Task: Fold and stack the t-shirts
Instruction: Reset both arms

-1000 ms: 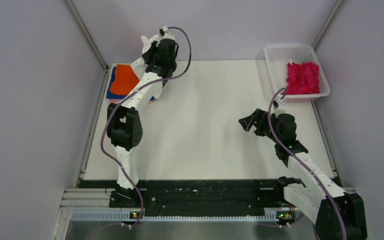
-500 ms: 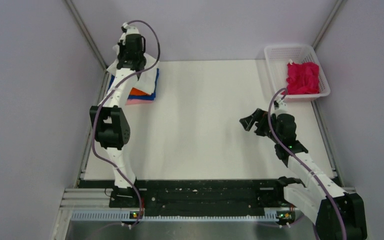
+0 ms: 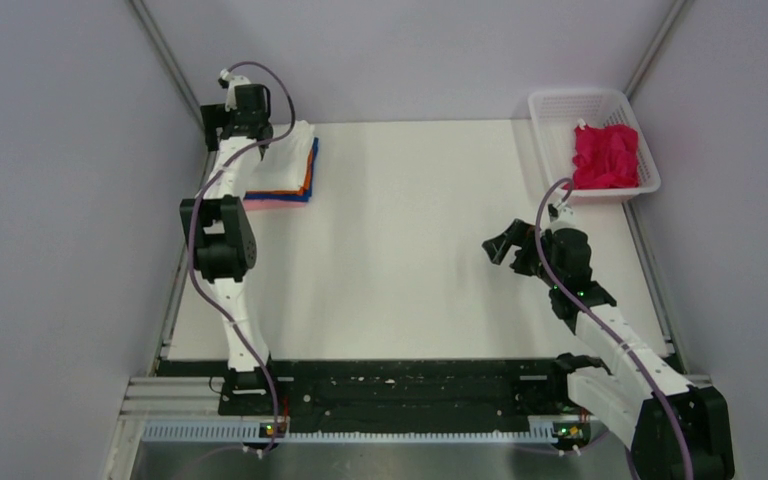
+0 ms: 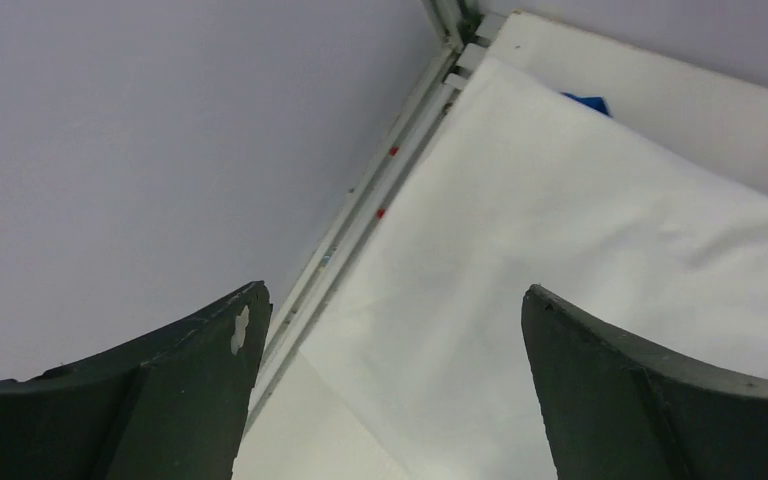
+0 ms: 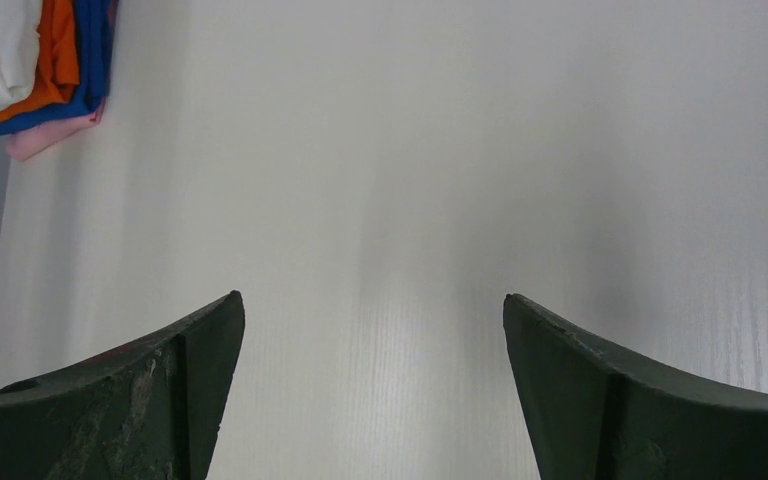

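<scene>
Four folded t-shirts lie stacked at the table's back left corner: a white one (image 3: 290, 150) on top, then orange (image 3: 305, 178), blue (image 3: 312, 160) and pink (image 3: 265, 203) ones. My left gripper (image 3: 215, 125) hangs open just left of the stack by the corner rail, holding nothing. In the left wrist view the white shirt (image 4: 560, 230) spreads below the open left gripper (image 4: 390, 320). A crumpled magenta t-shirt (image 3: 605, 155) lies in the basket. My right gripper (image 3: 505, 243) stands open over bare table at mid right. The right wrist view has the open right gripper (image 5: 372, 310) and the stack (image 5: 55, 50) far off.
A white mesh basket (image 3: 560, 105) stands at the back right corner. Metal rails (image 3: 185, 260) run along the table's left and right edges, with grey walls close behind. The left arm reaches along the left edge.
My left gripper brought the white shirt left over the stack, opened and let it go on top, then drew back to the corner. The right arm stayed put.
</scene>
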You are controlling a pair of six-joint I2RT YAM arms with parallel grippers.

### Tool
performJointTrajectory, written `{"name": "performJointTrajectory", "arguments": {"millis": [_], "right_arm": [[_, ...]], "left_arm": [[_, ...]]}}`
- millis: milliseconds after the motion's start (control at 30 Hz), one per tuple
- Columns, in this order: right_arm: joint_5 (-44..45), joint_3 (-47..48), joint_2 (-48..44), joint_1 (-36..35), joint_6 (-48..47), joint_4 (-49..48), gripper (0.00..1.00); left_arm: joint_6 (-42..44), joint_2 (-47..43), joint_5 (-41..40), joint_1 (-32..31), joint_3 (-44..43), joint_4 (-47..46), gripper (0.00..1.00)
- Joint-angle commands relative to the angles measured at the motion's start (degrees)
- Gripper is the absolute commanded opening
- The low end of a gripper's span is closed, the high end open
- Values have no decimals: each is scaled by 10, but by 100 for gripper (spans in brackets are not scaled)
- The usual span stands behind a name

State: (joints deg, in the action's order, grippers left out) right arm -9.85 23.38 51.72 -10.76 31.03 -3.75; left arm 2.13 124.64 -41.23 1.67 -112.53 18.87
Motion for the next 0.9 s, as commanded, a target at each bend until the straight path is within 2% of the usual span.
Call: {"name": "performJointTrajectory", "arguments": {"millis": [0, 100, 200, 300, 433, 500, 667, 767, 867], "right_arm": [[10, 28, -18, -6, -8, 4, 99], [19, 26, -18, -6, -7, 8, 99], [32, 30, -22, -6, -6, 24, 99], [35, 31, -36, -6, 1, 33, 99], [38, 12, -56, -6, 9, 60, 99], [49, 0, -68, -5, 21, 71, 99], [86, -31, -113, -6, 50, 96, 99], [84, -61, -148, -6, 64, 78, 99], [85, -91, -180, -6, 72, 63, 99]], "left_arm": [[-88, -94, 93, 1, 1, 9, 99], [-147, -155, 143, -1, 59, 18, 99], [-189, -236, 271, -2, 157, -2, 99], [-255, -340, 397, -7, 303, -53, 99], [-302, -475, 532, -41, 524, -190, 99], [-303, -528, 543, -68, 597, -196, 99], [-300, -661, 461, -153, 726, -159, 99], [-314, -724, 470, -163, 783, -182, 99], [-318, -762, 460, -163, 800, -184, 99]]}}
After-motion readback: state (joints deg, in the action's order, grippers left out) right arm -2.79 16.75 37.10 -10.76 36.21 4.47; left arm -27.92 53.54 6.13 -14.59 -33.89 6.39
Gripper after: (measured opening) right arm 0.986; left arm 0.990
